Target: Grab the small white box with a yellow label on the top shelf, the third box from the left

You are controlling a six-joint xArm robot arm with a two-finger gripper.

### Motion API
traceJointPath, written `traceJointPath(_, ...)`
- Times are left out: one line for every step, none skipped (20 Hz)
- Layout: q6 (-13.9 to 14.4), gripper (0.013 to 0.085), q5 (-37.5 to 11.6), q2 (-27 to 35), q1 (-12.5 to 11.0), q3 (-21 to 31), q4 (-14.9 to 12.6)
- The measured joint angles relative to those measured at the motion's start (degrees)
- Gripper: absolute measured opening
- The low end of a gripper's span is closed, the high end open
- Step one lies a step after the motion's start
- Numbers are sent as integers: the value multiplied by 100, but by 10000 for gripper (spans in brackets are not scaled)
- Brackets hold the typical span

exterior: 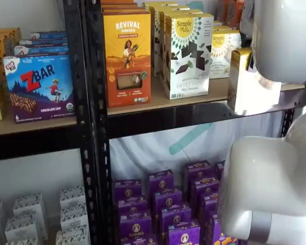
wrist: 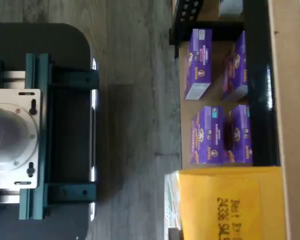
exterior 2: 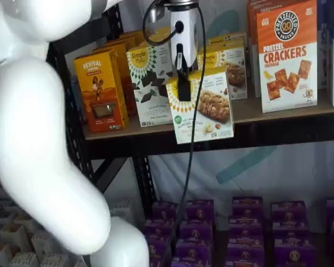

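Observation:
In a shelf view my gripper [exterior 2: 187, 92] hangs from the top edge, shut on the small white box [exterior 2: 206, 108]. One black finger [exterior 2: 183, 75] lies over the box's front. The box has a yellow label patch, a cookie picture and a green dot. It hangs in front of the top shelf [exterior 2: 278, 114], its base in front of the black beam. In a shelf view the box [exterior: 247, 84] shows side-on past the shelf edge [exterior: 194, 97], partly behind my white arm. The wrist view shows a yellow carton face [wrist: 230, 205] with printed date text.
A like box [exterior 2: 231, 58] stands behind on the shelf. A tall white chocolate-square box [exterior 2: 150, 83] and an orange box [exterior 2: 99, 92] stand left, a pretzel cracker box [exterior 2: 286, 55] right. Purple boxes [exterior: 163, 204] fill the lower shelf. My white arm [exterior 2: 39, 139] covers the left.

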Motion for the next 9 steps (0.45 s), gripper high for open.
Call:
traceJointPath(-8, 330, 16, -82, -5, 83, -18)
traceJointPath(-14, 330, 25, -153, -9, 155, -32)
traceJointPath(-20, 330, 37, -220, -12, 221, -42)
traceJointPath(-24, 330, 46, -274, -16, 275, -45)
traceJointPath(-27, 330, 56, -324, -20, 326, -45)
traceJointPath(-29, 330, 66, -362, -23, 365, -45)
traceJointPath(-31, 330, 79, -411, -26, 416, -43)
traceJointPath(-32, 330, 93, -445, -26, 451, -43)
traceJointPath(-33, 330, 109, -466, -27, 473, -42)
